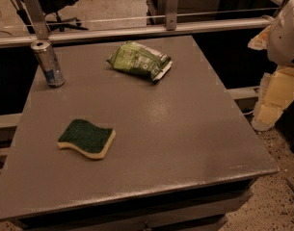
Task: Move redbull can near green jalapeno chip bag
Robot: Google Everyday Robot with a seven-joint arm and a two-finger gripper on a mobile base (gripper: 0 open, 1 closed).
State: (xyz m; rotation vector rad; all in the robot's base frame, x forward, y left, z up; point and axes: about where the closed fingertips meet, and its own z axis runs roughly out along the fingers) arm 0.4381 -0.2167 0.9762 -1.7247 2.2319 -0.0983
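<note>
I am looking across the table (185, 129) from its near edge. At about 10 o'clock, by the far left corner, the redbull can (48, 64) is standing on its base, silver top up and blue panels low on its side. At 8 o'clock a dark green sponge (86, 137) with a yellow base is lying flat, well apart from the can. Near 12 o'clock the green jalapeno chip bag (139, 60) is lying crumpled, its white seam pointing toward 4 o'clock; the can is sitting well apart from it, at its 9 o'clock. At 2 o'clock, past the table's right edge, a white arm shell (285, 30) is showing. The claw itself is in view there, open and empty, and the can lies far to the left of it.
</note>
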